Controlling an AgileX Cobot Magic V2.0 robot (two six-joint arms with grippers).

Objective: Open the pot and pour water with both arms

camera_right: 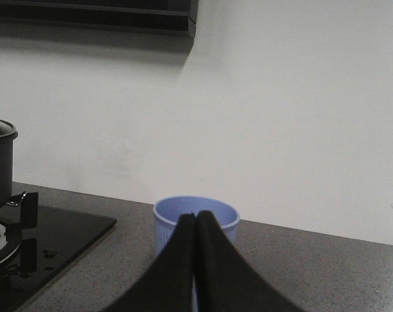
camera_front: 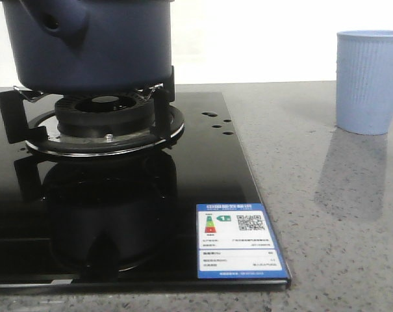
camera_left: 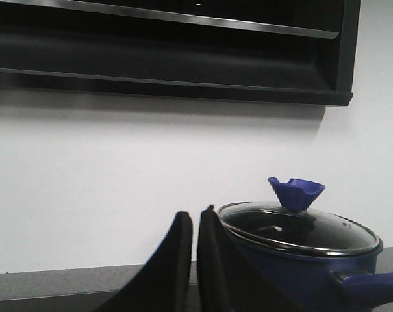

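One pot (camera_front: 92,45) sits lidded on the burner (camera_front: 105,120); one cup (camera_front: 369,81) beside.

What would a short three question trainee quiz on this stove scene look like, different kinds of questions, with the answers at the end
1. True or false: the glass lid is already off the pot.
2. Multiple choice: the pale blue cup stands A) on the black glass hob, B) on the grey counter beside the hob, C) inside the pot.
3. Fill in: the fingers of the left gripper and the right gripper are both ____.

Key
1. False: the lid sits on the pot, blue knob up.
2. B.
3. Shut, with nothing between them.
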